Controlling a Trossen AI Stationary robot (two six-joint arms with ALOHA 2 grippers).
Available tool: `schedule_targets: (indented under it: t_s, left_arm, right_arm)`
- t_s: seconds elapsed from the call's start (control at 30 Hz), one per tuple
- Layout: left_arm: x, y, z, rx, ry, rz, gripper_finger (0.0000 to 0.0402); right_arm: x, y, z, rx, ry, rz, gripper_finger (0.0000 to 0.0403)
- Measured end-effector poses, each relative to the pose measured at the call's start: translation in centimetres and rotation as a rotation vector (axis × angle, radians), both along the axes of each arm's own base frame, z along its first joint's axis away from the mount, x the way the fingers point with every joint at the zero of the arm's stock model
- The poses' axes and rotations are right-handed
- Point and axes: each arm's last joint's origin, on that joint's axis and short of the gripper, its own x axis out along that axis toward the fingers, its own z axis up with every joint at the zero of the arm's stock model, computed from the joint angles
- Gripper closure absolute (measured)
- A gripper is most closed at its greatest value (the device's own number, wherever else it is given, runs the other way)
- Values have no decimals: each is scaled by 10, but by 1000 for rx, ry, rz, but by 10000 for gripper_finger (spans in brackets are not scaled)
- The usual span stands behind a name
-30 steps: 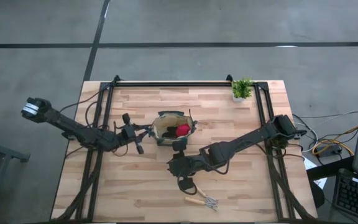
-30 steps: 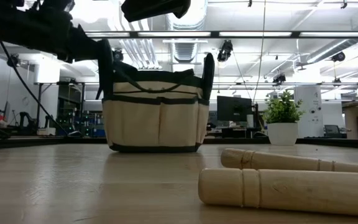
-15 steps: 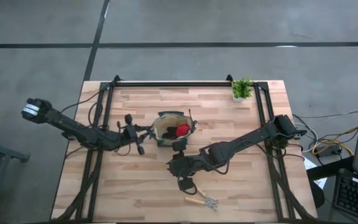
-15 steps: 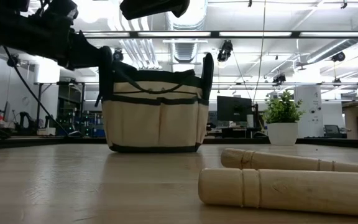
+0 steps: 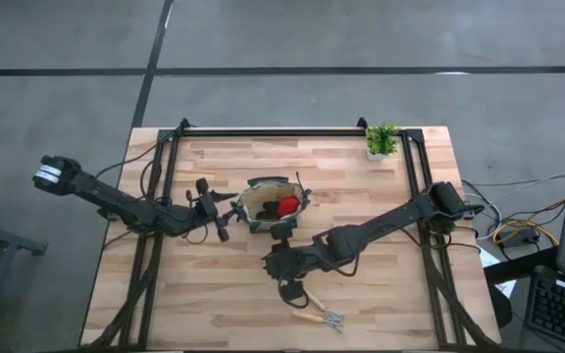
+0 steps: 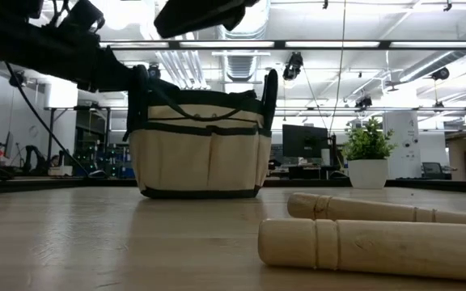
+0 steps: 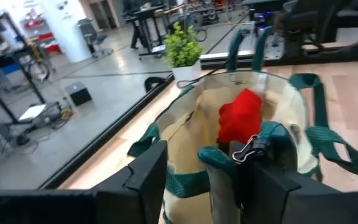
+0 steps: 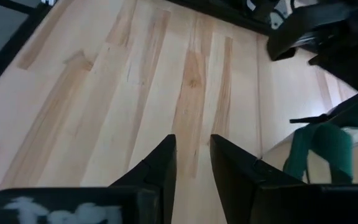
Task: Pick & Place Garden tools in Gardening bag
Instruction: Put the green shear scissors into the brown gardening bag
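Step in hand, as I read it: bag-steadying plus fetching the next tool. Gardening bag stands upright mid-table, mouth open, w/ a red glove-like item already inside.

Left gripper is at the bag's left rim. In the left wrist view its jaws are parted and straddle the green trim. The strap sits between them, but I see no real pinch, so call it released, not grasping.

Right gripper hovers just in front of the bag on the near side, high over bare wood. In its wrist view the fingers stand a little apart w/ nothing between: empty, unclenched.

Tools outside the bag: the wooden-handled pieces lie near the front edge, apart from the bag. Potted plant is at the far right corner; leave it alone.

Next move, my judgement: you need the right arm swung back toward the front edge, jaws widened and lined across a handle, then lowered for the pick. Only the wooden-handled pieces are out, so take one first. Lift high enough to clear the bag's rim and handles before dropping in. If the bag sags or shifts, re-pinch the trim w/ the left claw first.
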Motion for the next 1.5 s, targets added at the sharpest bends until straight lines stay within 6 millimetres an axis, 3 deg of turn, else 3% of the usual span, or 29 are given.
schedule_targets:
  t_s: [0.23,0.87,1.17,1.23,1.37,1.5]
  left_arm:
    - [-2,1,2,-112,-65,12,210]
    - [-7,1,5,-68,-5,-46,195]
    - [-13,3,16,-95,-81,-33,197]
    - [-12,2,14,-121,-72,-56,197]
    - [-13,0,-5,-161,111,-124,197]
    - [-12,0,-1,-197,74,-121,197]
  right_arm:
    - [0,0,-1,-1,3,0,318]
    - [0,0,-1,-1,3,-1,317]
    - [1,0,-1,-2,0,0,331]
    - [1,0,-1,1,1,-3,334]
    - [1,0,-1,1,-1,-2,333]
    - [2,0,0,0,-10,0,326]
